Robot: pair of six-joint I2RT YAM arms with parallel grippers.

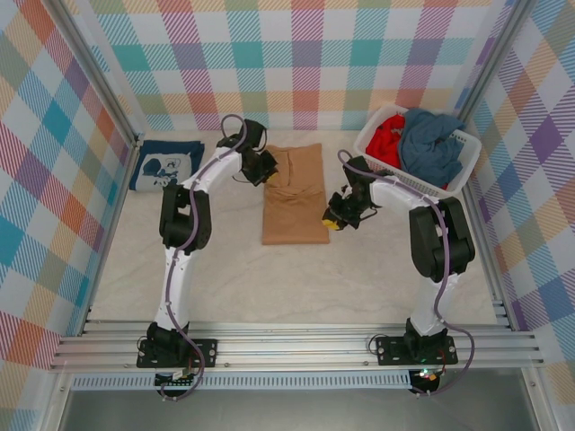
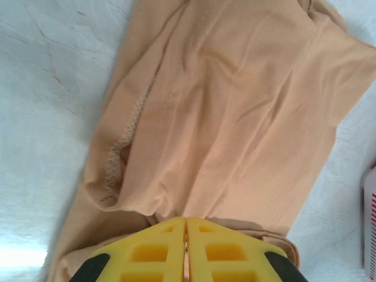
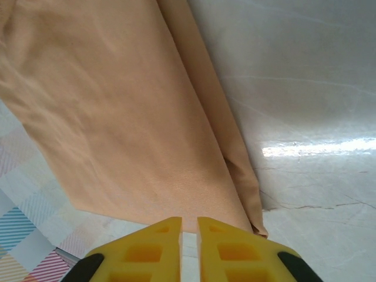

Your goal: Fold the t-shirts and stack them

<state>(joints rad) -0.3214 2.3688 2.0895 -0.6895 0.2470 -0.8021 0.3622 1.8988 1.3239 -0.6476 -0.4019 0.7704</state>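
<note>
A tan t-shirt (image 1: 296, 211) lies folded into a long strip in the middle of the table, plain side up. My left gripper (image 1: 265, 171) sits at its far left edge. In the left wrist view this gripper (image 2: 186, 220) is shut, and creases of the tan cloth (image 2: 235, 117) run into its tips. My right gripper (image 1: 334, 218) hovers at the strip's near right edge. Its jaws (image 3: 189, 220) stand a narrow gap apart over the tan hem (image 3: 117, 117), with nothing between them. A folded navy t-shirt (image 1: 166, 164) with a white graphic lies at the far left.
A white slatted basket (image 1: 471, 157) at the far right holds a red t-shirt (image 1: 384, 139) and a grey-blue one (image 1: 431, 148). Checkered walls close in the table on three sides. Bare tabletop (image 1: 296, 287) stretches in front of the tan strip.
</note>
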